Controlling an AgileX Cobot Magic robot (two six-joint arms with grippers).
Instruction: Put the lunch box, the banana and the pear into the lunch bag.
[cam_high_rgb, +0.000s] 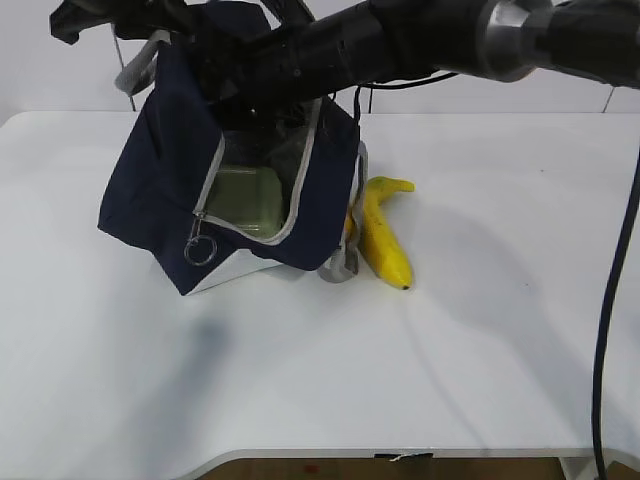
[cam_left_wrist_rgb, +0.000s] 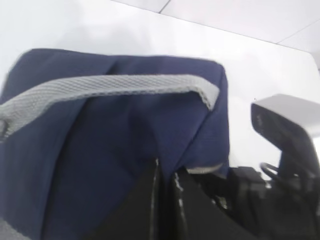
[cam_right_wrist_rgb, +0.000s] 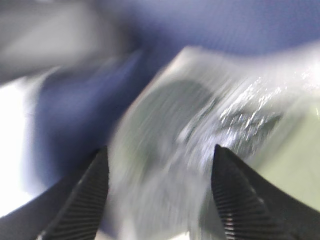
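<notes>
The navy lunch bag (cam_high_rgb: 160, 190) stands tilted at the back left with its mouth open toward me. The lunch box (cam_high_rgb: 245, 200) with its sage-green lid lies inside it. The banana (cam_high_rgb: 385, 240) lies on the table right of the bag. A sliver of yellow (cam_high_rgb: 349, 225) shows between bag and banana; I cannot tell if it is the pear. My left gripper (cam_left_wrist_rgb: 165, 172) is shut on the bag's navy fabric (cam_left_wrist_rgb: 110, 135) near its top edge. My right gripper (cam_right_wrist_rgb: 160, 165) is open and empty at the bag's mouth, over the blurred silvery lining (cam_right_wrist_rgb: 210, 115).
The right arm (cam_high_rgb: 420, 35) reaches across from the upper right to the top of the bag. The bag's grey handle (cam_left_wrist_rgb: 115, 85) and the right wrist camera (cam_left_wrist_rgb: 287, 120) show in the left wrist view. The white table (cam_high_rgb: 330, 370) ends at the front edge.
</notes>
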